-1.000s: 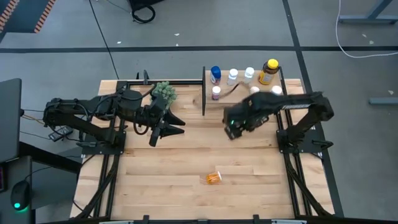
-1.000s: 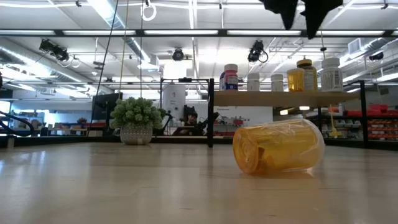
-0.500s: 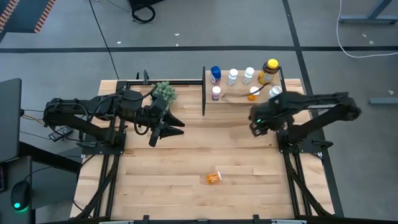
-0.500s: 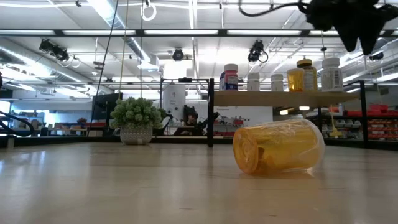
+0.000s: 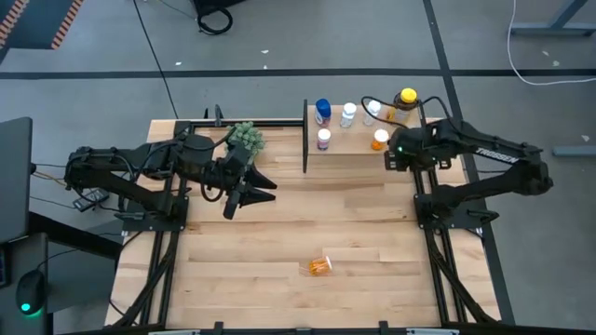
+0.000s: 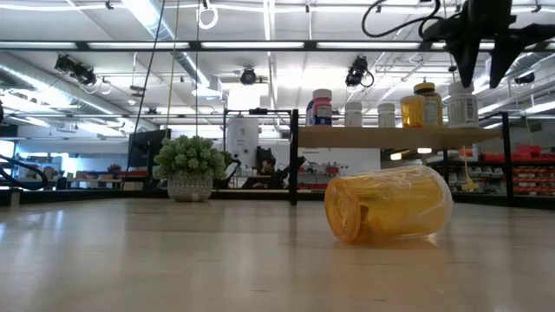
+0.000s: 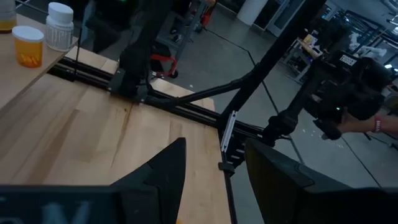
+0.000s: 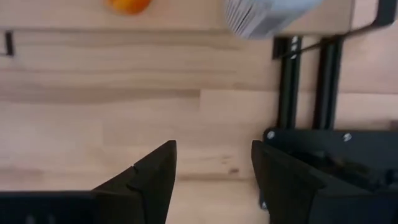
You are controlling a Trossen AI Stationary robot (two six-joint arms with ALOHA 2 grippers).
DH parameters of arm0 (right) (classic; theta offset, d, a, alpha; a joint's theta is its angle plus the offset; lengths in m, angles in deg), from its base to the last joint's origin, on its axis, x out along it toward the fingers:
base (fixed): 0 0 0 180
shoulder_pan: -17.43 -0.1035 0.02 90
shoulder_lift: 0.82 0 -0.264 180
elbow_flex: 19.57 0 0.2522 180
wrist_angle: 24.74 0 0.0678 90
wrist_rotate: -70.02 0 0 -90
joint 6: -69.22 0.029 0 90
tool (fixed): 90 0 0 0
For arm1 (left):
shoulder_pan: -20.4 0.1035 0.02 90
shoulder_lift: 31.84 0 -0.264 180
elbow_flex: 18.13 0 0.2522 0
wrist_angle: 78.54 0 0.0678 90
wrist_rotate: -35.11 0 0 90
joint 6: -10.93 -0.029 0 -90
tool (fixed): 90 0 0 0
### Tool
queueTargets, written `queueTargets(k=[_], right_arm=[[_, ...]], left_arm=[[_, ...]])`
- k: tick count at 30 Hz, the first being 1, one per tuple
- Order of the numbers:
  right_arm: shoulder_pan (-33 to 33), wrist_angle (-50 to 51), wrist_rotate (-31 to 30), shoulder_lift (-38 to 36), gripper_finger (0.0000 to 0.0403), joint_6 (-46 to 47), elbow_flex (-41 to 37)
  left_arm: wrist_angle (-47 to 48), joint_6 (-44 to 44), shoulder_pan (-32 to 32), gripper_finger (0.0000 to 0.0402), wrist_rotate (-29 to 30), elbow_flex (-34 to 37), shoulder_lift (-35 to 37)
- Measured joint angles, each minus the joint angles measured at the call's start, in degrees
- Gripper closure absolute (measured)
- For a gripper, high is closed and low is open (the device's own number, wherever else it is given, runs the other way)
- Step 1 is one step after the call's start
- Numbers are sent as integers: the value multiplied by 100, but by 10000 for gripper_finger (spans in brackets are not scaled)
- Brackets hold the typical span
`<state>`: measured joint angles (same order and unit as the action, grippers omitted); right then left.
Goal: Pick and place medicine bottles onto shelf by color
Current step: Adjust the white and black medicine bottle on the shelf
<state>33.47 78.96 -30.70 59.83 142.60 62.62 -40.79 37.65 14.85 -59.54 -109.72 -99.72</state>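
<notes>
Right gripper: the right arm's dark two-finger gripper (image 5: 399, 154) hangs over the front right corner of the shelf; its fingers (image 8: 152, 171) stand apart with a clear gap and nothing between them.
Left gripper: the left arm's dark two-finger gripper (image 5: 250, 193) waits above the left half of the slatted wooden worktop (image 5: 279, 242), beside the plant; fingers (image 7: 163, 174) partly apart, holding nothing.
Shelf: the raised light-wood platform with a black metal frame (image 5: 349, 147) sits in the worktop's far right corner, a black upright divider along its left edge.
Back row: and there they stand along the shelf's far edge, a blue-capped bottle (image 5: 322, 111), two white bottles (image 5: 348, 114) and (image 5: 372, 112), then a larger amber bottle with a yellow cap (image 5: 404, 105) at the far right corner.
Front of shelf: a small white-capped bottle with a purple label (image 5: 323, 139) near the divider; a small orange bottle (image 5: 379, 140) just beside the right gripper.
Off the shelf: one orange translucent pill bottle (image 5: 319, 265) lies on its side near the worktop's front edge, around the middle, well apart from both grippers.
Plant: a green spiky plant in a pale pot (image 5: 245, 138) stands at the worktop's far edge, left of the divider.
</notes>
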Motion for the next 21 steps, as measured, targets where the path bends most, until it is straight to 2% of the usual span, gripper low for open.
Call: queueTargets(k=[11, 21], right_arm=[[1326, -10, -213, 80, 187, -1044, 0], [1873, -310, -284, 82, 187, -1515, 0]], left_arm=[[0, 118, -23, 230, 2, -1, 0], [2, 120, -22, 230, 2, 0, 0]])
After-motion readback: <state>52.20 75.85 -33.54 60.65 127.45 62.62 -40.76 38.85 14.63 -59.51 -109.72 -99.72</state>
